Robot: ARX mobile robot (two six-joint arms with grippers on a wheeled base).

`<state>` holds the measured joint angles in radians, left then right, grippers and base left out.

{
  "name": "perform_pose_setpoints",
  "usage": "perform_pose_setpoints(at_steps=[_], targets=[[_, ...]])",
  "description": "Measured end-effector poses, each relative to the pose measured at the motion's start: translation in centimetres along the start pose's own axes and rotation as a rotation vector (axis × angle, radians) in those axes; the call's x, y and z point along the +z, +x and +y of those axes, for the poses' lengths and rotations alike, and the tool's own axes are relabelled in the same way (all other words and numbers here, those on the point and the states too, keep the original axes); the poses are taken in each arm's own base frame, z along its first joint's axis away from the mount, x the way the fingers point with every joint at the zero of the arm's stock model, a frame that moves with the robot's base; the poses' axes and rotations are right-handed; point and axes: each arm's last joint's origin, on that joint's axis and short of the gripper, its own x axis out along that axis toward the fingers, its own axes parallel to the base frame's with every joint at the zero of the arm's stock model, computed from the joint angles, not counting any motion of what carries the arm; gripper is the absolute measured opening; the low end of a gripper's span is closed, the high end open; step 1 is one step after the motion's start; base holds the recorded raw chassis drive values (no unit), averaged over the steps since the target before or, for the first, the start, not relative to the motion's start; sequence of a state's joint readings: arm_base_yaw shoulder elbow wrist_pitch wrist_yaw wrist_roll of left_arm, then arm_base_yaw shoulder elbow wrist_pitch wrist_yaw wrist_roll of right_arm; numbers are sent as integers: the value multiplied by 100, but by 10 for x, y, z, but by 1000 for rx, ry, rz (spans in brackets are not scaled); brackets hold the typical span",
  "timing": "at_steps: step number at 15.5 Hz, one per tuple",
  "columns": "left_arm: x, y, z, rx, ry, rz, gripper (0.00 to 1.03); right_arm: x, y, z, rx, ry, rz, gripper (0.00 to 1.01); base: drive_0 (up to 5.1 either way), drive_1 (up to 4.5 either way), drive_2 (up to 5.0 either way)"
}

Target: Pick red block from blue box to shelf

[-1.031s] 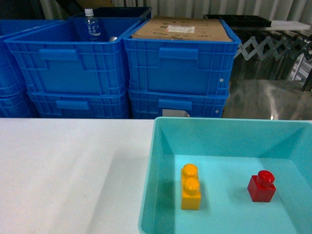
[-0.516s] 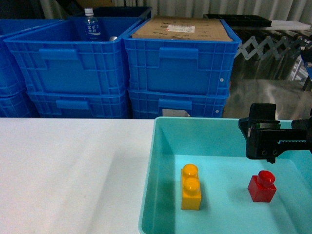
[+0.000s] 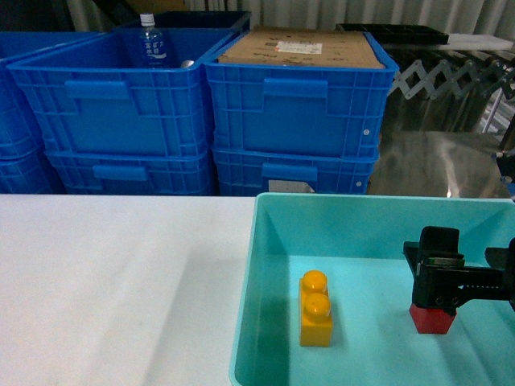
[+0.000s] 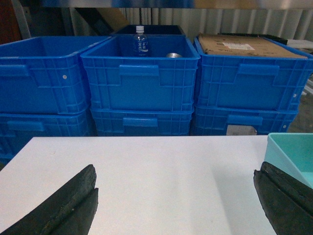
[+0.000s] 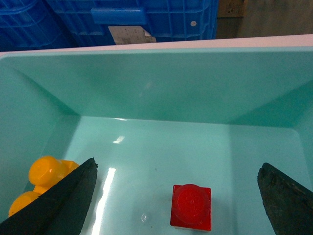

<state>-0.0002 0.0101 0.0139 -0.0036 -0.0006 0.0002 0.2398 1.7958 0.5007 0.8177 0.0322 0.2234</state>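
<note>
My right gripper (image 5: 177, 196) hangs wide open above the red block (image 5: 191, 207), which sits untouched on the floor of the blue box (image 3: 265, 241) at its near right, so grasping, lifting and carrying to the shelf are all left.
</note>
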Motion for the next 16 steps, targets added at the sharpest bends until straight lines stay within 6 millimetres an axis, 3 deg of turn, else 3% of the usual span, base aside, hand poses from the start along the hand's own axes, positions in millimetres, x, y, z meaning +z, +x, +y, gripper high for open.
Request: perform_pose_setpoints(at_steps=[6,12,16], targets=[[0,0,0,0,0,0,98,-16,11,-5,-49,-24,6,98,0,0,0],[0,0,0,0,0,0,98,-8,10,-3,-38,-40,-55,98,0,0,0],[0,0,0,0,0,0,98,-17,6,1,-10,-42,12,98,0,0,0]])
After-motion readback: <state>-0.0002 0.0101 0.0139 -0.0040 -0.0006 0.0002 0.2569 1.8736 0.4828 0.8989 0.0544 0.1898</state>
